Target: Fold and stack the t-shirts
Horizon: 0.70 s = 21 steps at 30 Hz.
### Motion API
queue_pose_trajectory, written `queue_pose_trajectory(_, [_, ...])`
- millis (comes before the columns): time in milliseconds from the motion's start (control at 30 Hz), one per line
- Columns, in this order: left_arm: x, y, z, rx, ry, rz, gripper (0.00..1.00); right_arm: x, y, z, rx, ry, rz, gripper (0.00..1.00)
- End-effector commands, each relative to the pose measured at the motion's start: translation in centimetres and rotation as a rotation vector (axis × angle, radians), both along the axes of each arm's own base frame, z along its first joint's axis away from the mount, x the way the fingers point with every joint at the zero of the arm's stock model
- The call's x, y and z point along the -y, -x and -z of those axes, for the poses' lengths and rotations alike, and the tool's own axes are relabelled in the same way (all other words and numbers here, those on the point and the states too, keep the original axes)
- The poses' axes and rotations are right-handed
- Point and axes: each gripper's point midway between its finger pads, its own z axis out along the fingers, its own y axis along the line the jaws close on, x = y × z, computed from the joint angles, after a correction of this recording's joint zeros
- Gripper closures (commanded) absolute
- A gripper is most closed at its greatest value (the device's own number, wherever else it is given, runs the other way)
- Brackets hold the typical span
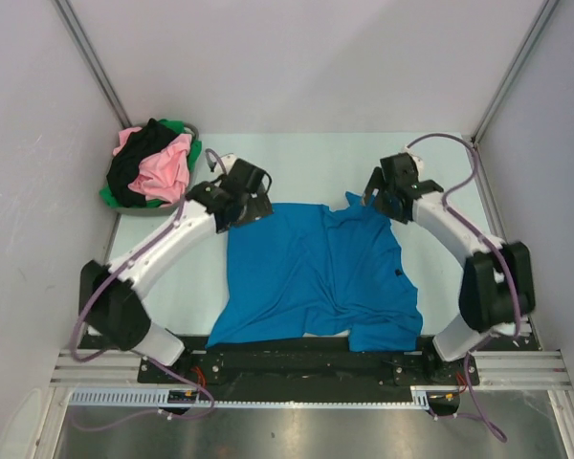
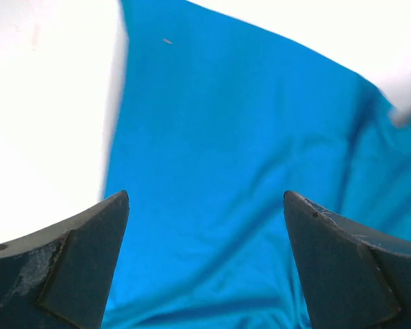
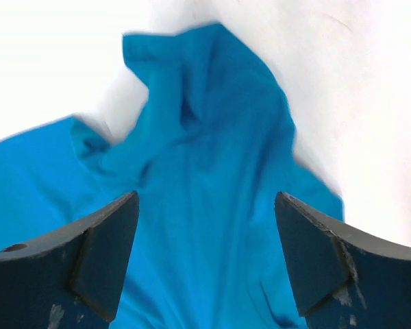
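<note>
Blue t-shirt (image 1: 316, 273) is laid spread and wrinkled on the table (image 1: 297, 158), right of the grey basket (image 1: 108, 191) and nearer the arm bases. Pink, black and green shirts (image 1: 167, 167) are heaped in the basket. Left gripper (image 2: 206, 197) is held wide and empty over the shirt corner nearest the basket. Right gripper (image 3: 205, 197) is held wide and empty over the bunched far edge on the side away from the basket.

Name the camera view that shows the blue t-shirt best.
The top external view: the blue t-shirt shows spread out, nearly whole. The left wrist view catches only flat cloth by one edge; the right wrist view only a bunched corner.
</note>
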Motion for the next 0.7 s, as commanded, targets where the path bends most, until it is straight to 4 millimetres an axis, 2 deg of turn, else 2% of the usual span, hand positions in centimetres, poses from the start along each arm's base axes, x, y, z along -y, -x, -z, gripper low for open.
queue_pose_trajectory(0, [-3.6,-4.8,3.4,-0.115,-0.117,-0.016,0.01,-2.2,-6.4,2.1,-0.002,-0.062,-0.117,0.19])
queue_pose_trajectory(33, [-4.1,-5.5,3.8,-0.129,-0.123,-0.026,0.03,-2.5,-8.1,0.9,0.032,-0.069,-0.120,0.21])
queue_pose_trajectory(100, [-4.7,-7.6,4.4,-0.143,-0.095,-0.037,0.05,-2.5,-9.8,1.3,0.036,-0.066,-0.114,0.29])
queue_pose_trajectory(133, [-4.8,-8.3,5.9,-0.180,-0.106,-0.032,0.08,-2.5,-10.4,2.9,0.002,-0.062,-0.117,0.33])
queue_pose_trajectory(167, [-4.8,-9.0,6.6,-0.195,-0.101,-0.029,0.10,-2.7,-11.7,1.9,0.012,-0.069,-0.114,0.37])
queue_pose_trajectory(200, [-4.9,-10.0,6.3,-0.187,-0.093,-0.035,0.11,-2.5,-12.3,2.2,-0.002,-0.066,-0.109,0.37])
queue_pose_trajectory(233, [-5.0,-10.5,7.8,-0.219,-0.110,-0.032,0.12,-2.4,-12.7,4.1,-0.048,-0.053,-0.117,0.37])
queue_pose_trajectory(267, [-5.1,-10.8,8.0,-0.224,-0.113,-0.032,0.13,-2.6,-13.4,3.2,-0.047,-0.057,-0.121,0.36])
queue_pose_trajectory(333, [-5.3,-11.9,8.3,-0.221,-0.106,-0.045,0.14,-2.3,-13.9,4.4,-0.077,-0.052,-0.119,0.34])
queue_pose_trajectory(367, [-5.3,-12.1,9.1,-0.236,-0.105,-0.044,0.14,-2.5,-14.3,4.5,-0.063,-0.061,-0.125,0.34])
queue_pose_trajectory(433, [-5.5,-12.7,9.5,-0.243,-0.086,-0.051,0.14,-2.8,-14.5,5.0,-0.073,-0.077,-0.139,0.33])
queue_pose_trajectory(467, [-5.5,-12.9,10.1,-0.253,-0.081,-0.054,0.14,-2.9,-14.3,6.1,-0.101,-0.072,-0.139,0.34])
queue_pose_trajectory(533, [-5.7,-13.2,10.5,-0.261,-0.061,-0.061,0.14,-3.7,-14.0,6.7,-0.131,-0.107,-0.171,0.34])
queue_pose_trajectory(667, [-5.9,-13.3,11.3,-0.277,-0.042,-0.071,0.14,-3.2,-13.5,7.7,-0.160,-0.078,-0.172,0.34])
